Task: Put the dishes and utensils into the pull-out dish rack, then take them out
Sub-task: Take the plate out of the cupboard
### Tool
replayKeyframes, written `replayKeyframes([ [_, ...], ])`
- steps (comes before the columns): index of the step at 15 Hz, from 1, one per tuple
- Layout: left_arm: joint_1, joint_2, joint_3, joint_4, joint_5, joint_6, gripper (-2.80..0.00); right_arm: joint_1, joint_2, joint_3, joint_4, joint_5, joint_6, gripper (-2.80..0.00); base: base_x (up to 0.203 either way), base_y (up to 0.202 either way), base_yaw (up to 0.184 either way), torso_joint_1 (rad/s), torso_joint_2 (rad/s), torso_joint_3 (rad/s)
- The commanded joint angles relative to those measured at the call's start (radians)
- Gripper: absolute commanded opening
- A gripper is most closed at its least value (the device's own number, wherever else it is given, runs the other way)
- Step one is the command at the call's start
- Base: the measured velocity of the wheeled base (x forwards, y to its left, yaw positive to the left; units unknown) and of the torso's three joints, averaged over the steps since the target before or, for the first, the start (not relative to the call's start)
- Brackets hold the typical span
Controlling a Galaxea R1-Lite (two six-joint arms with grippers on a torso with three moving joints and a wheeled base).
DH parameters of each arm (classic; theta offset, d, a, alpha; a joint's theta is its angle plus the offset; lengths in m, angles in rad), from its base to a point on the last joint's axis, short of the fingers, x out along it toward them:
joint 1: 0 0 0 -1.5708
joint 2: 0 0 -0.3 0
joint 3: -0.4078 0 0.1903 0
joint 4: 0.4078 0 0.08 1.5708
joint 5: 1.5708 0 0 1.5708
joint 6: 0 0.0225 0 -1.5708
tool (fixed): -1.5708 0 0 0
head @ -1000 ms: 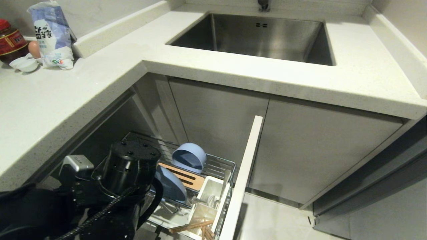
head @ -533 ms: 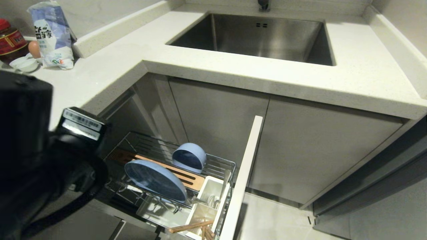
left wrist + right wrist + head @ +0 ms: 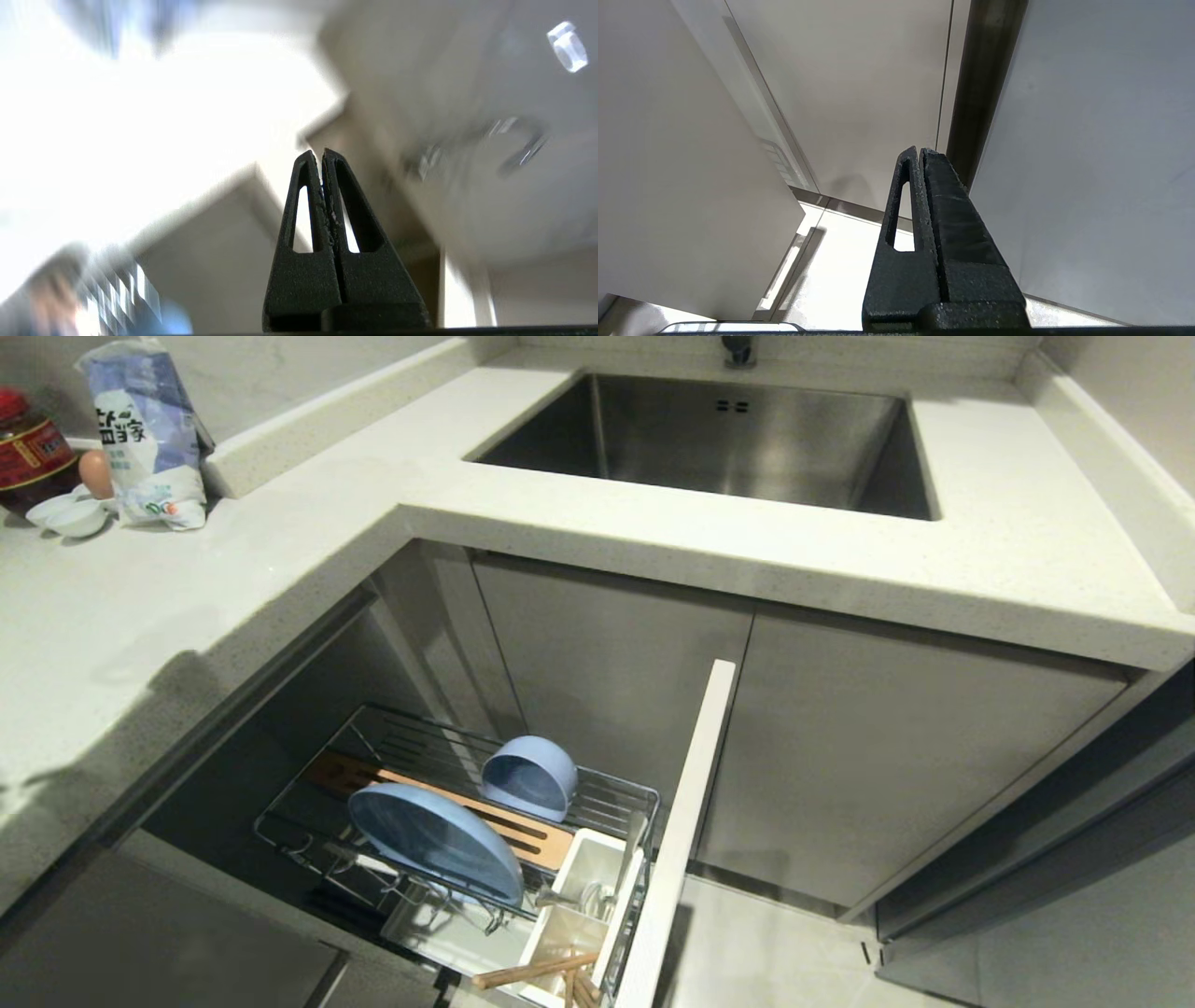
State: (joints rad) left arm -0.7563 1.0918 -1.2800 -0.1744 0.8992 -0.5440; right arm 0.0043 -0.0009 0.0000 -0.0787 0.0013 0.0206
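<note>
Now the pull-out dish rack stands drawn out from under the counter, and everything I must handle sits in it. The plate leans on edge against the rack's slotted wooden bar, tilted, its glazed blue face showing; the bowl rests on its side just behind that bar, mouth turned outward. In the rack's white caddy, at the end by the pale cabinet front, the chopsticks lie slanted in the nearer compartment and the spoon sits in the one behind it. My left gripper is outside the head view, fingers pressed together on nothing, and my right gripper hangs parked beside cabinet panels, likewise closed and empty. I judge the plate and bowl to be stiff, breakable ceramic, smooth and likely slippery, so I would pinch each by its upper rim, firmly but not hard. The chopsticks look light, dry and grippy; I would take them all together near their raised ends. The spoon seems thin, slick metal, best held mid-handle. The chrome wires could snag a rim.
</note>
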Motion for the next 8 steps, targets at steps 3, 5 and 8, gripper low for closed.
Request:
replayKeyframes([
  [3,0.28,-0.136,-0.029,-0.051,-0.183,0.243,-2.8,0.0,-0.001,0.026,-0.001,0.0,-0.001,-2.8,0.0,0.0,0.0,0.0,0.0,0.0],
  [5,0.428,-0.222,-0.016,0.008,-0.294,0.296,-2.8,0.0,-0.001,0.026,-0.001,0.0,0.001,-2.8,0.0,0.0,0.0,0.0,0.0,0.0],
  [8,0.566,-0.419,0.036,0.232,-0.452,0.348,-2.8,0.0,-0.001,0.026,-0.001,0.0,-0.001,-2.8,0.0,0.0,0.0,0.0,0.0,0.0],
])
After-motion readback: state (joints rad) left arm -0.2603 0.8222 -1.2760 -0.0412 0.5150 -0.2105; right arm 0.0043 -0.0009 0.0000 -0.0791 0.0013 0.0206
